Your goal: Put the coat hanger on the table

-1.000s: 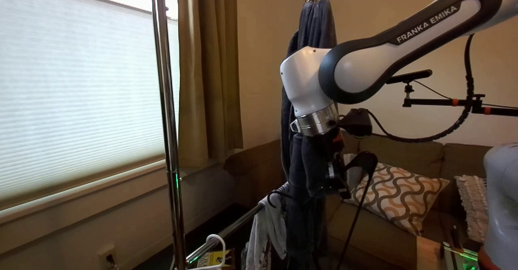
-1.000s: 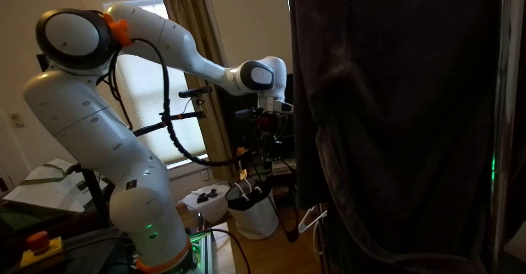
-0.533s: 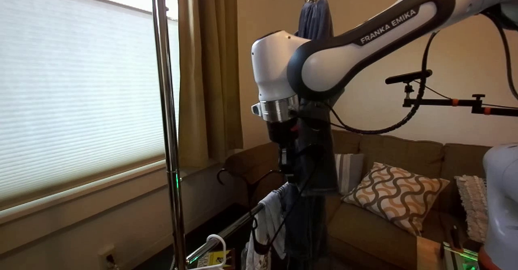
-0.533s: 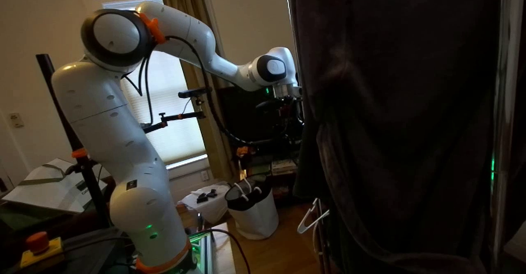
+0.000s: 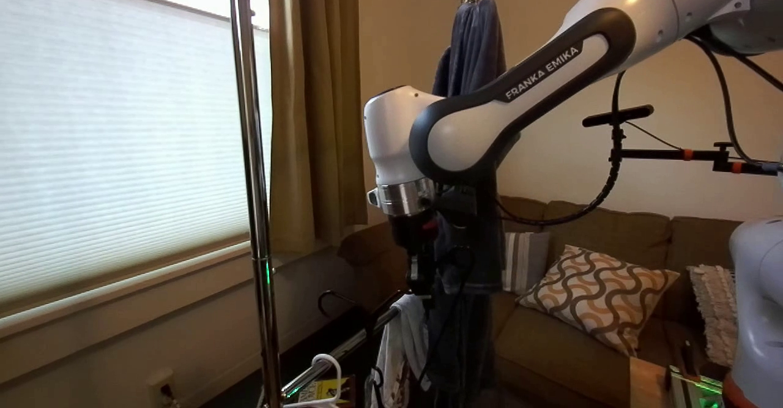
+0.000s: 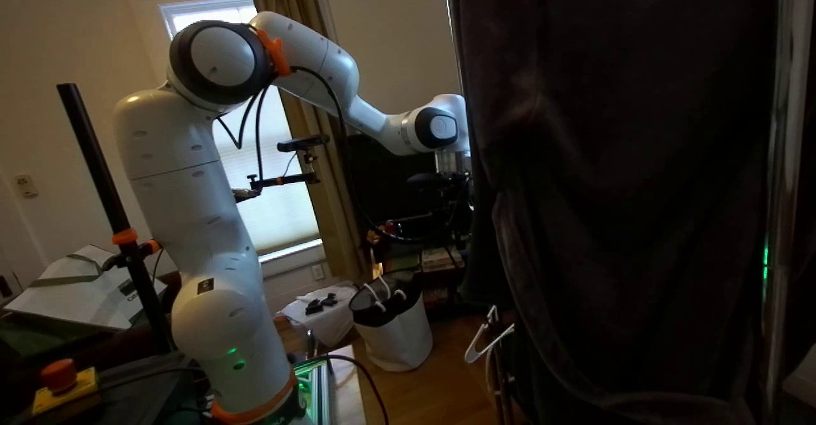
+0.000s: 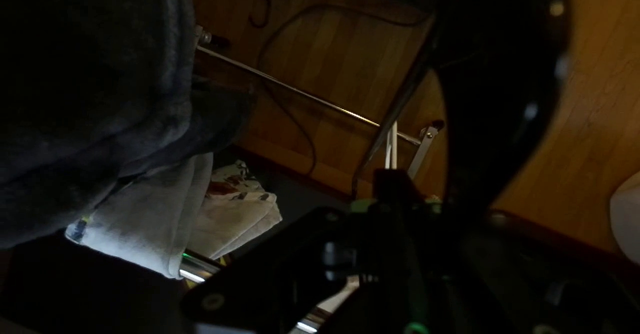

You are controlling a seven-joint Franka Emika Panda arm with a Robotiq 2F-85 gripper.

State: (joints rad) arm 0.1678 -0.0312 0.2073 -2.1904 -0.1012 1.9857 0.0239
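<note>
Brown sofa in back — claw is pinched onto the black coat hanger, hook poking out toward the window shade, long axis slanting down.

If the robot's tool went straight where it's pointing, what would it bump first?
Perhaps the pale strip just past the tool in the wrist view, or else the wooden floor; the light cloth sits off to one side. Depth is unclear, though.

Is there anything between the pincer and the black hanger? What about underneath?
Nothing visible between them: the pincer is shut on the hanger. Lower down, the wrist view shows a rail with a cloth draped over it, so going straight down might bump those.
</note>
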